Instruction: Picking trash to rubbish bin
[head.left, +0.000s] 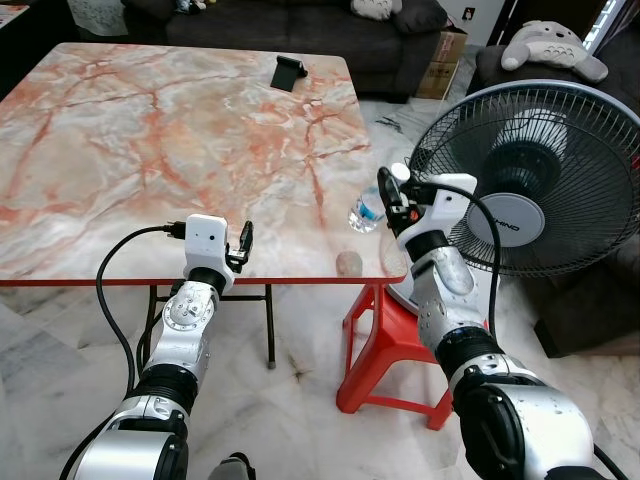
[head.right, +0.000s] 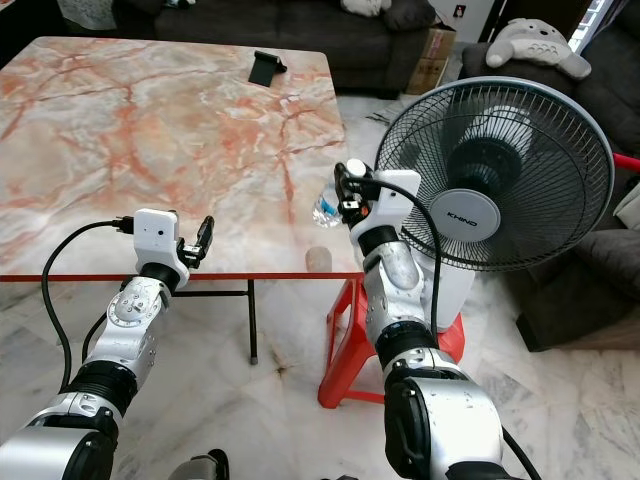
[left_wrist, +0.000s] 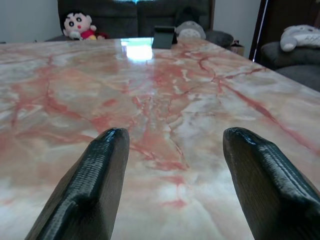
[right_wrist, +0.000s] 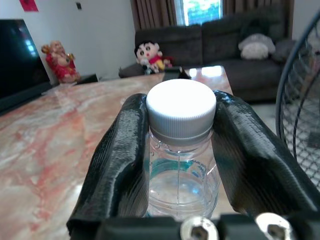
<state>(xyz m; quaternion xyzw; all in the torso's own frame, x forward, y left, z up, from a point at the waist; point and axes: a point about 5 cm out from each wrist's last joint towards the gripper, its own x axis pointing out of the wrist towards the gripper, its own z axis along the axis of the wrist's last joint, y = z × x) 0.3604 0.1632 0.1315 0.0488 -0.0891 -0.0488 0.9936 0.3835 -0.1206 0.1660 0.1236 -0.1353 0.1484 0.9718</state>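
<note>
Marble table (head.left: 150, 130) before dark sofa (head.left: 300, 30)

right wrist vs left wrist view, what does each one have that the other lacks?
Right wrist: the right gripper shut on a clear plastic bottle just below its white cap, plus a dark TV and fan grille.
Left wrist: the left gripper open, nothing between its fingers, over bare tabletop.
Both: the marble table, the small black stand at its far edge, the dark sofa with a plush doll.
</note>
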